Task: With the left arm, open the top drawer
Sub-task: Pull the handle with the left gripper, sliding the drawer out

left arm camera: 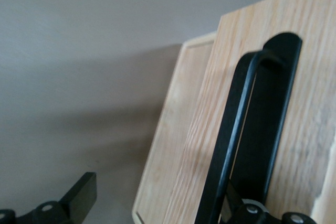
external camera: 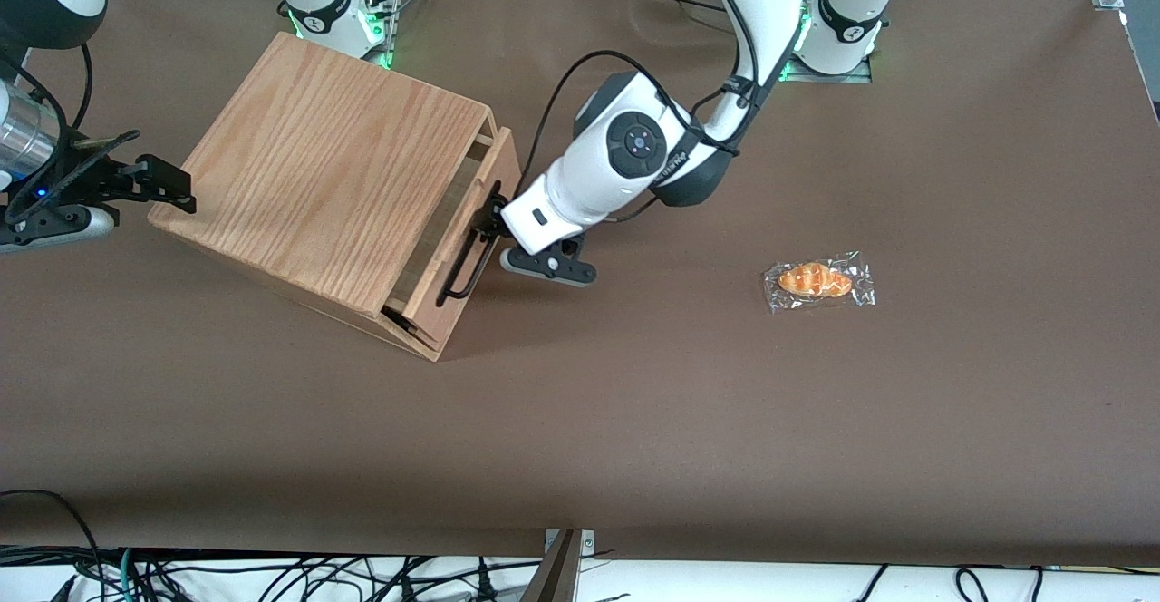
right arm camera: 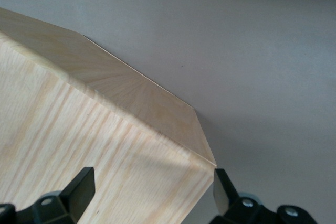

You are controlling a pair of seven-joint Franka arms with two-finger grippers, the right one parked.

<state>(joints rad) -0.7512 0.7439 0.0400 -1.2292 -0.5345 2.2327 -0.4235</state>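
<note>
With the top drawer [external camera: 471, 221] only slightly out of the wooden box [external camera: 326, 176], we judge we should pull straight outward along its slide, keeping the bar handle [external camera: 471, 257] hooked. The gripper [external camera: 494, 226] sits at that black handle with its fingers spread, 1 finger [left arm camera: 79, 195] outside it. The drawer front is light wood, and a wrapped pastry [external camera: 817, 281] lies well apart toward the working arm's end.

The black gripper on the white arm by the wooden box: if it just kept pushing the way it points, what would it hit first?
The gripper points at the top drawer, its fingers apart at the black bar handle. Going on, it would likely meet the drawer's wooden front first; depth is unclear.
</note>
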